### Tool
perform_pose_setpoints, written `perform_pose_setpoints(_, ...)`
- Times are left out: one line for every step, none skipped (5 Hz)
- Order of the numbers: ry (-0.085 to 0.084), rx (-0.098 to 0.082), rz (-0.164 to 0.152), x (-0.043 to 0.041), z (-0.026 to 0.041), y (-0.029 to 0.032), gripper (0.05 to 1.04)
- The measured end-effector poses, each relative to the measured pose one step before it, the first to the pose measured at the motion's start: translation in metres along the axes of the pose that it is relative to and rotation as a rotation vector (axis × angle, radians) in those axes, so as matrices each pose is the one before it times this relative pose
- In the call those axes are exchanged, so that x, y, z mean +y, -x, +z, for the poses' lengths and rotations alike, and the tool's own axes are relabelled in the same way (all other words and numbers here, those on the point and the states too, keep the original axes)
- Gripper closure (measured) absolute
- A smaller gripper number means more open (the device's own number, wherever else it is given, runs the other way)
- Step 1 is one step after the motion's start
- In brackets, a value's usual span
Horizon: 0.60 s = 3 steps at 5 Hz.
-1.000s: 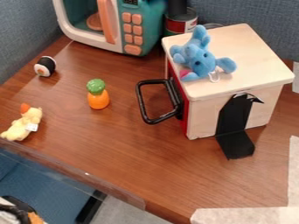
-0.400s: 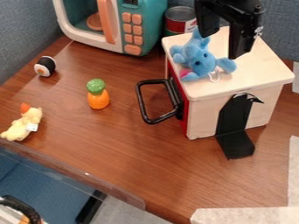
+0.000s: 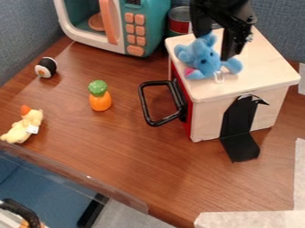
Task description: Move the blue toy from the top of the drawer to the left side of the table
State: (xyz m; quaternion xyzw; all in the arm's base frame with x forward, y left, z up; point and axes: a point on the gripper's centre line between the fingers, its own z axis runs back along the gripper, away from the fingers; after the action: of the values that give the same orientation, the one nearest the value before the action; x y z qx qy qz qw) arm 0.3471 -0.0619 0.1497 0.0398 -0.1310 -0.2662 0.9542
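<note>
The black gripper (image 3: 213,48) hangs from the top edge over the drawer box, open, with one finger behind the blue toy and the other at its right side. The blue plush toy (image 3: 205,63) sits on the front left part of the wooden drawer's top (image 3: 262,67), between the fingers' lower ends. The brown table (image 3: 128,147) extends to the left of the drawer.
On the table's left stand a yellow duck toy (image 3: 25,126), a sushi toy (image 3: 46,67) and a toy pineapple (image 3: 99,96). A black handle (image 3: 153,122) juts left from the drawer. A toy microwave (image 3: 140,26) and a can (image 3: 180,20) stand behind.
The gripper has come in from the top edge and moved left and down around the blue toy. The toy's head and ears have shifted slightly.
</note>
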Motion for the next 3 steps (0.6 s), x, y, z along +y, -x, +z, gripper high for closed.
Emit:
perform_pose_setpoints(-0.0313, 0.0581, 0.0169, 0.00686, -0.02448, 0.00797, 0.085)
perform_pose_setpoints(-0.0126, 0.0464, 0.0011, 0.00324, -0.01586, 0.0016, 0.135)
perform_pose_setpoints(0.0227, 0.0036, 0.0203, 0.00421, -0.00057, 0.00259, 0.356)
